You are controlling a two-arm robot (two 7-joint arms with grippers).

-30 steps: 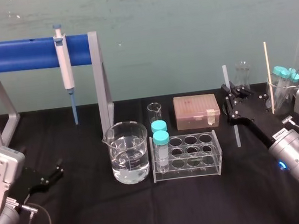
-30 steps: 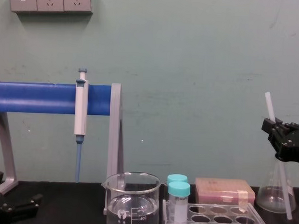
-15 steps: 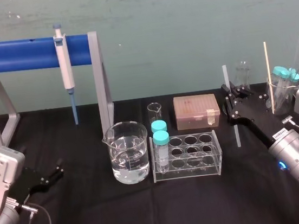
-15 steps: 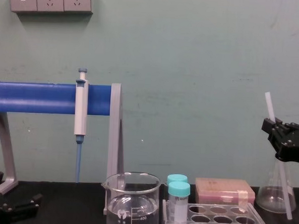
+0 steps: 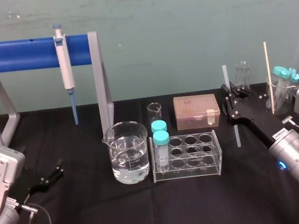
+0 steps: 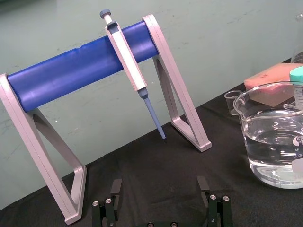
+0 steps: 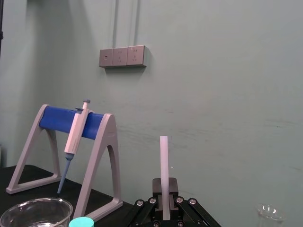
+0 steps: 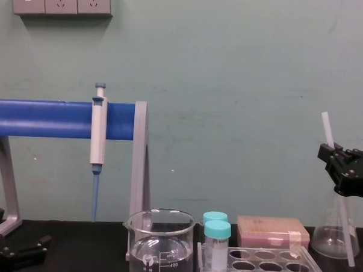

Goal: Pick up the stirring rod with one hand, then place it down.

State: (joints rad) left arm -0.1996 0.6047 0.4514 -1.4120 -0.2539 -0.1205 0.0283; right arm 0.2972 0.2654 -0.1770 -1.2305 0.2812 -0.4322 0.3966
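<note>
Two pincers can be seen, and just one is busy. The right pincer (image 5: 227, 92) is held up over the right side of the tabletop (image 5: 97, 217), roughly halfway between the front and back edges. It's clamped tight on the stirring rod (image 5: 237, 134), with no gap showing between the jaws and the rod.

The rod is gripped a bit above its middle and kept nearly upright. From the chest view, the rod (image 8: 327, 127) is seen leaning slightly, with its top tipped toward the robot's left and its lower end crossing in front of the glass flask (image 8: 333, 239). Whether that lower end is touching the tabletop can't really be made out. In the right wrist view the upper part of the rod (image 7: 164, 165) is seen sticking straight up out of the closed jaws.

The left pincer (image 5: 56, 172) is parked low by the front left corner. Its jaws are spread wide apart with nothing between them, which is clearest in the left wrist view (image 6: 159, 189).

Other stuff: a beaker of water (image 5: 129, 158) is set near the middle of the tabletop, with a clear tube rack (image 5: 187, 155) just beside it. A pink box (image 5: 196, 111) sits behind the rack. A pipette (image 5: 65, 67) is hung on the blue stand (image 5: 22, 55) by the back left corner.
</note>
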